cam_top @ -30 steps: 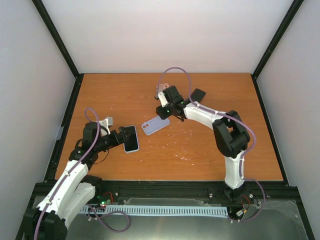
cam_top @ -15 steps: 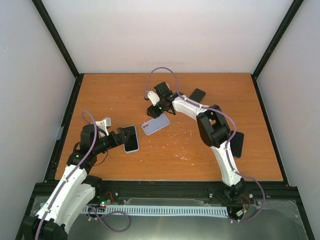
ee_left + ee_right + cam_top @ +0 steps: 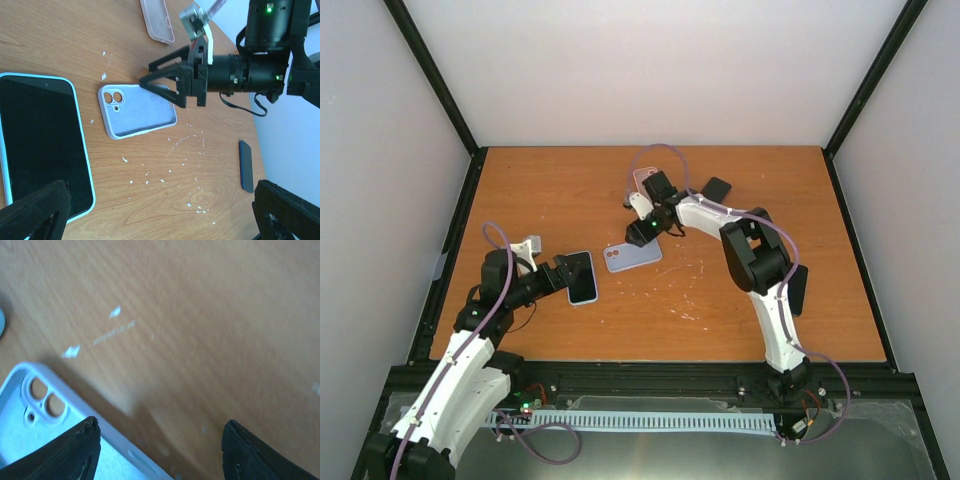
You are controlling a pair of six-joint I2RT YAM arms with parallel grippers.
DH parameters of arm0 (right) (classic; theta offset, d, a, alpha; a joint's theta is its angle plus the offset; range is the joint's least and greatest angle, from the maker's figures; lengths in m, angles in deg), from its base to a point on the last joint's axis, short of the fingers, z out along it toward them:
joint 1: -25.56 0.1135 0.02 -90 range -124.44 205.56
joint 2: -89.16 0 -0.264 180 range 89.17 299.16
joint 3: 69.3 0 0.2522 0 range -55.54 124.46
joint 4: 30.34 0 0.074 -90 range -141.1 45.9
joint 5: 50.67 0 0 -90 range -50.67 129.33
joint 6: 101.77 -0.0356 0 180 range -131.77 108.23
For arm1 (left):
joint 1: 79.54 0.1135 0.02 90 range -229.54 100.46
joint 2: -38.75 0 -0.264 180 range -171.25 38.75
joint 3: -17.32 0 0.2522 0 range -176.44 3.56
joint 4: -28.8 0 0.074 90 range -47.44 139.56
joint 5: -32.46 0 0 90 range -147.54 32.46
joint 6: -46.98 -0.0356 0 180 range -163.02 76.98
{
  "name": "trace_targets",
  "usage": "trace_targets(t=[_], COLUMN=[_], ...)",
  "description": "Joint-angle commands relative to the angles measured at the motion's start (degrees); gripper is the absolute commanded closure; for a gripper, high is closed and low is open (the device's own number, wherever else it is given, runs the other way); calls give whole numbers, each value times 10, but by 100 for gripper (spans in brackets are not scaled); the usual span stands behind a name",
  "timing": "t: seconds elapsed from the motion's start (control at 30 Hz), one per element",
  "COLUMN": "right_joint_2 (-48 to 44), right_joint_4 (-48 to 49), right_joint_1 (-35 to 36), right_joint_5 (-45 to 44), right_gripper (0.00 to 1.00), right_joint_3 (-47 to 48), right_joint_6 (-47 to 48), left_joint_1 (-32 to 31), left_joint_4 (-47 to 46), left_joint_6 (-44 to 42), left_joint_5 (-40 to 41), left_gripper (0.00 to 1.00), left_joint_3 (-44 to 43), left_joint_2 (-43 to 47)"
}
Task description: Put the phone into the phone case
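Observation:
The phone (image 3: 582, 277), black screen with a pale blue rim, lies flat on the table; in the left wrist view it (image 3: 40, 145) fills the left side. My left gripper (image 3: 560, 277) is open at the phone's far-left end, and one fingertip (image 3: 35, 215) overlaps the phone's corner. The lavender phone case (image 3: 632, 257) lies open side up at the table's middle, also in the left wrist view (image 3: 137, 110) and the right wrist view (image 3: 45, 430). My right gripper (image 3: 646, 231) is open, low over the case's far edge, with its jaws wide apart (image 3: 160, 450).
A pink case (image 3: 645, 179) lies behind the right gripper and shows in the left wrist view (image 3: 157, 20). A dark phone (image 3: 717, 188) lies at the back right. Another dark phone (image 3: 798, 290) lies by the right arm (image 3: 245, 165). White specks dot the wood.
My right gripper came down over the lavender case, which has shifted slightly nearer and lies more level. The left arm has barely moved.

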Motion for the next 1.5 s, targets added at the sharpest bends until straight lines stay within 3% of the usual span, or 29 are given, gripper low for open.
trace_targets(t=[0.0,0.43,0.63,0.77,0.97,1.47], right_joint_2=[-46,-197,-253,-277,-303,-188], right_joint_4=[-6,58,71,79,72,42], right_joint_1=[-5,4,38,62,68,76], right_joint_5=[22,63,33,15,-108,-172], right_gripper=[34,35,40,45,58,53], right_joint_3=[-66,-311,-385,-399,-386,-255], right_joint_6=[-20,-120,-149,-166,-185,-87], left_joint_1=[4,4,4,4,4,4], left_joint_4=[-2,-15,-24,-36,-51,-24], left_joint_6=[6,16,14,16,22,23], left_joint_5=[5,-3,-12,-16,-23,-12], left_gripper=[1,1,1,1,1,0], left_joint_3=[0,24,25,30,40,30], left_joint_2=[1,-14,-39,-45,-55,-37])
